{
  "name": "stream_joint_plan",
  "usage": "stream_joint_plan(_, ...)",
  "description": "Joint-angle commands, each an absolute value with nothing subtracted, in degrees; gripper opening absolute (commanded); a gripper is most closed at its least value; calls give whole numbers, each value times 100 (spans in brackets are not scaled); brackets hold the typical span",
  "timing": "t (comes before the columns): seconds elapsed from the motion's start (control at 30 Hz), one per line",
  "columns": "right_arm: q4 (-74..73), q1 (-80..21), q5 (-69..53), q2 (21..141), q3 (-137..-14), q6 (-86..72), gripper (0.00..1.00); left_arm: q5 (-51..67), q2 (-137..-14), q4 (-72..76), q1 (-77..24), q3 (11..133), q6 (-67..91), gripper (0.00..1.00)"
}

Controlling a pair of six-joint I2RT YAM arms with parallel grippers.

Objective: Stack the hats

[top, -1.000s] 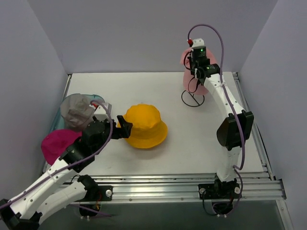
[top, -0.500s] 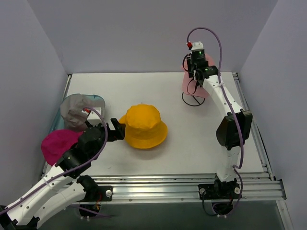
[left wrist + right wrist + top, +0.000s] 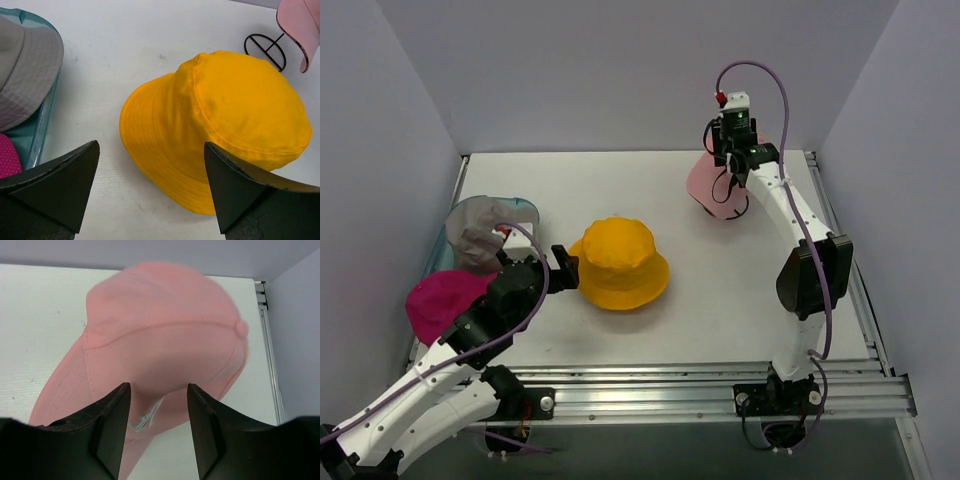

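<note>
Just released from right fingers (image 3: 112, 430), light pink cap (image 3: 165, 330)

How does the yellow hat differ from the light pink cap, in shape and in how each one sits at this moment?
The yellow hat is a bucket hat with a brim all round; the pink cap is a baseball cap with a front peak. The yellow hat lies brim-down on the table, held by nothing; the pink cap is tilted, just let go by the right gripper. Both are soft fabric.
</note>
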State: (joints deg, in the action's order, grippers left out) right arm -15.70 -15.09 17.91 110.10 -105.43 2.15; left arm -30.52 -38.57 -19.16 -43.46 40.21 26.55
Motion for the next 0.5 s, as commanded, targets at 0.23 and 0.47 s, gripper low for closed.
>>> stream_joint_plan(0.23, -1362, -1468, 2250, 10854, -11064, 70, 47, -3226, -3885, -1828, -4377, 4052, 2584, 94)
stream_joint_plan(0.47, -1204, -1617, 2302, 10697, -10645, 0, 47, -3243, -3911, -1837, -4377, 4061, 2575, 94)
